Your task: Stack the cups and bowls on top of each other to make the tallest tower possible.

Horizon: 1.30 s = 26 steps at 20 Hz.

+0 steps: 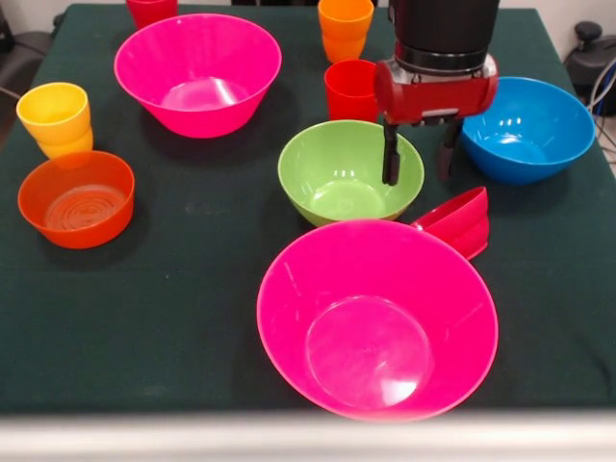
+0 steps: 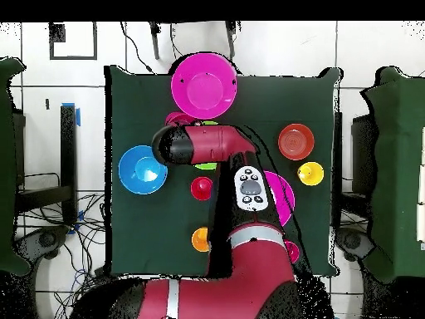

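Note:
My gripper (image 1: 419, 178) is open and empty, hanging over the right rim of the lime-green bowl (image 1: 342, 173), between it and the blue bowl (image 1: 527, 128). The green bowl is empty, and no tower stands. A small red cup (image 1: 460, 219) leans tilted against the near hot-pink bowl (image 1: 377, 318). The second pink bowl (image 1: 197, 72) is at the far left. A translucent orange bowl (image 1: 77, 199) and a yellow cup (image 1: 55, 117) stand at the left. A red cup (image 1: 351, 89) and an orange cup (image 1: 345, 27) stand behind the green bowl. In the overhead view the arm (image 2: 207, 145) hides the gripper.
Another red cup (image 1: 151, 10) stands at the far edge, cut off by the picture's top. The dark green tablecloth (image 1: 192, 289) covers the table. In the overhead view the blue bowl (image 2: 141, 169) and the pink bowl (image 2: 203, 85) show beside the arm.

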Motion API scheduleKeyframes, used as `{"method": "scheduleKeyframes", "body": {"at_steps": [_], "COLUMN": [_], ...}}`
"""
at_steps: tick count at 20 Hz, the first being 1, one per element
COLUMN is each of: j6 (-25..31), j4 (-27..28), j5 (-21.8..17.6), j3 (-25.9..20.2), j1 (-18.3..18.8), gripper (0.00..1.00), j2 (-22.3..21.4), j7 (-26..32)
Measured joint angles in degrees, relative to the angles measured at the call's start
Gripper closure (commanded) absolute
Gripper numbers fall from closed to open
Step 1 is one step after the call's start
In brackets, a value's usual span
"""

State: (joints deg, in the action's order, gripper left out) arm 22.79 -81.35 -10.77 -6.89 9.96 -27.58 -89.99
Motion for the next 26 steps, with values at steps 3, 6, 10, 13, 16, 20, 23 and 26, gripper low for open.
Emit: {"method": "scheduleKeyframes", "body": {"at_steps": [3,6,10,13,16,20,23,26], "j6": [-0.6,-0.8,-1.5,-1.7,-1.7,-1.7,-1.7,-1.7], "j4": [0.8,1.3,2.5,2.9,3.7,4.6,5.6,6.9], "j5": [0.0,0.0,0.2,0.5,1.3,2.9,4.2,5.1], "j3": [-0.3,-0.3,-0.3,0.0,1.1,4.0,6.2,7.9], "j1": [-0.1,-0.5,-1.7,-2.6,-4.6,-8.7,-11.9,-14.7], "gripper": [0.0,0.0,0.0,0.0,0.0,0.0,0.0,0.0], "j2": [1.7,2.7,4.5,5.0,6.0,7.3,8.2,9.1], "j7": [0.0,0.0,0.0,-0.1,-0.7,-3.5,-6.8,-10.2]}}
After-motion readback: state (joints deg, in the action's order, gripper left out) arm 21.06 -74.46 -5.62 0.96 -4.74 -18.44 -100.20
